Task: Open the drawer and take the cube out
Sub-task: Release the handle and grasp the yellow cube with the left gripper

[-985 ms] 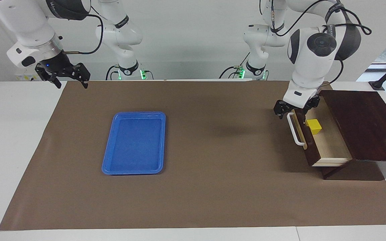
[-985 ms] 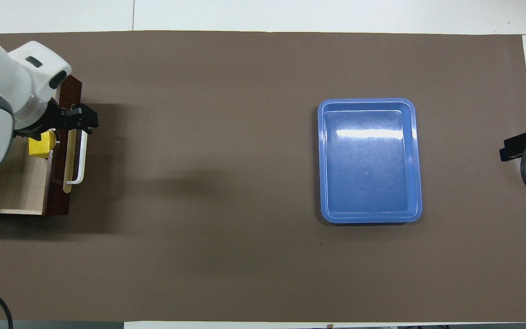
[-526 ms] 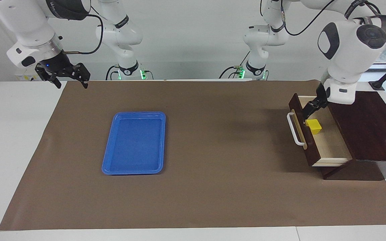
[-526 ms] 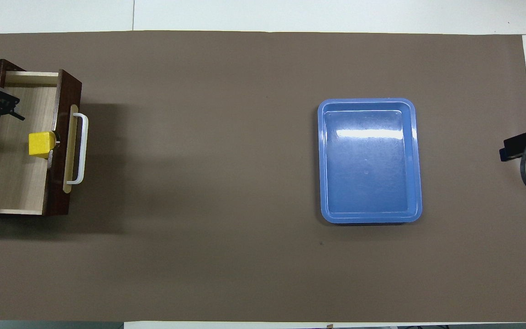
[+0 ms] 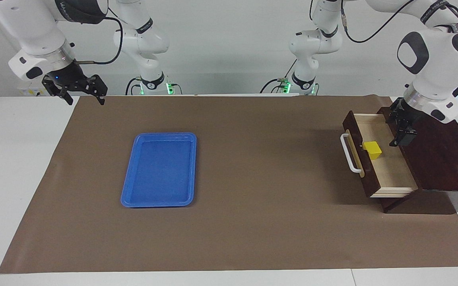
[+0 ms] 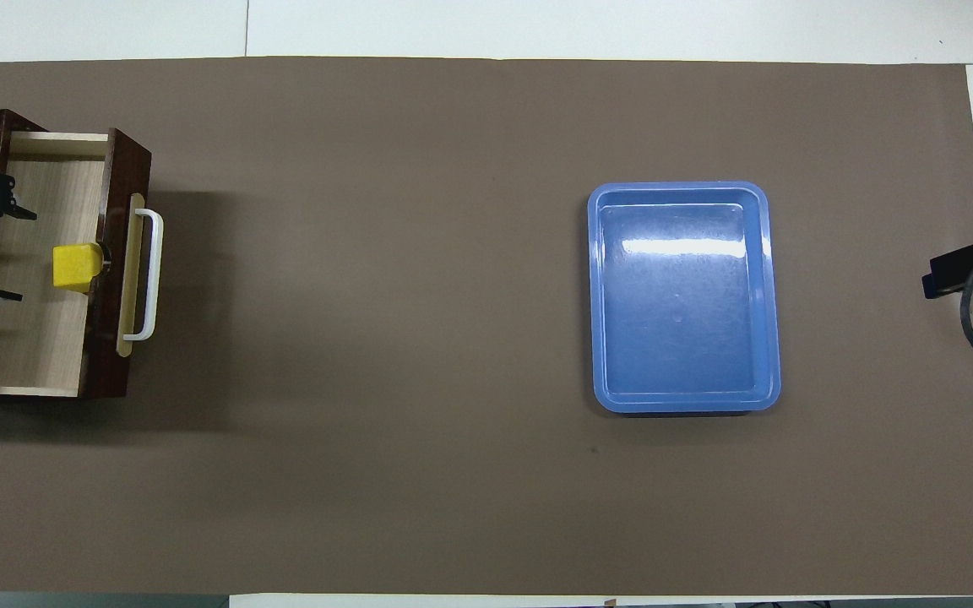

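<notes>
The surface (image 5: 26, 167) is white, and a wide brown mat (image 5: 253, 222) covers most of it. The left arm (image 5: 431, 51) comes in from its base and bends at a high elbow over its own end of the surface, the forearm dropping steeply, with dark lettering on a collar near the shoulder that cannot be read. The right arm (image 5: 34, 28) waits, folded up at its end, its wrist tilted down toward the mat's short edge there; the lettering on its dark collar is likewise unreadable.

A dark brown wooden box (image 5: 439, 151) sits at the left arm's end. Toward the right arm's end, well apart from the box, a blue tray (image 5: 159, 171) lies flat on the mat. The drawer (image 5: 392, 167) stands pulled out of the box, its pale wood interior exposed and its dark front panel carrying a white bar handle (image 5: 350, 153).

The left pincer (image 5: 402, 129) hangs over the seam where the drawer meets the box, released with its fingers spread wide, apart from the cube. The right pincer (image 5: 81, 92) hovers over the middle of the mat's short edge, also released.

The cube (image 5: 372, 150), bright yellow, rests inside the drawer, just beside the inner face of the front panel.
</notes>
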Robot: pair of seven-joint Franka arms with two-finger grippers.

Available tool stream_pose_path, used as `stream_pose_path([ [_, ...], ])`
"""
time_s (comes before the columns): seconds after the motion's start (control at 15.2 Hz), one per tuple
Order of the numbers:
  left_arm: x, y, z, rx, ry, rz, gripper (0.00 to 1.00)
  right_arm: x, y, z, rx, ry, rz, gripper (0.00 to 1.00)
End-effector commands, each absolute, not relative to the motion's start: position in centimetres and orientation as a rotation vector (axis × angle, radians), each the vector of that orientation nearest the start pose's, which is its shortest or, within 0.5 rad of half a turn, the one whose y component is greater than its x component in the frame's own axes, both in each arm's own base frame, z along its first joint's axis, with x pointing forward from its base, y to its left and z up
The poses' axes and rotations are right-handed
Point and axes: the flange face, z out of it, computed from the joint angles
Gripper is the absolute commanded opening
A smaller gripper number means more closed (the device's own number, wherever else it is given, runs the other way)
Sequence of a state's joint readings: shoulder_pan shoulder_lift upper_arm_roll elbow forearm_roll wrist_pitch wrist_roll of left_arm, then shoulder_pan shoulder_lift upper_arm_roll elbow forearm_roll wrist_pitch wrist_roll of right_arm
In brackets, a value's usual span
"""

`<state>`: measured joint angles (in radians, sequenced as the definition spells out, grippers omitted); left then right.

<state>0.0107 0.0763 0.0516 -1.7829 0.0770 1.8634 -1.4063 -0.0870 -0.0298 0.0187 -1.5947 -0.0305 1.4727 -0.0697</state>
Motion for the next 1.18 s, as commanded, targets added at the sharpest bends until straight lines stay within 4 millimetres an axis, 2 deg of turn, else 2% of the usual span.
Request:
stream_pose_path([
  [0.0, 57.9, 5.1, 49.2, -2.196, -2.202, -0.085, 1.00, 52.4, -3.8, 62.2, -3.163, 0.011, 0.193, 1.00],
  [0.26, 57.8, 5.0, 47.1, -2.122, -2.289, -0.100, 1.00, 52.4, -3.7, 62.2, -3.163, 0.009, 0.197, 1.00],
  [0.92, 57.1, 3.8, 45.1, -2.109, -2.291, -0.052, 1.00, 52.3, -3.7, 62.3, -3.163, 0.011, 0.195, 1.00],
  [0.99, 57.0, 3.8, 45.1, -2.109, -2.295, -0.047, 0.99, 52.3, -3.7, 62.3, -3.163, 0.011, 0.195, 1.00],
  [1.12, 57.0, 3.8, 45.2, -2.112, -2.294, -0.049, 0.89, 52.4, -3.7, 62.2, -3.163, 0.009, 0.197, 1.00],
])
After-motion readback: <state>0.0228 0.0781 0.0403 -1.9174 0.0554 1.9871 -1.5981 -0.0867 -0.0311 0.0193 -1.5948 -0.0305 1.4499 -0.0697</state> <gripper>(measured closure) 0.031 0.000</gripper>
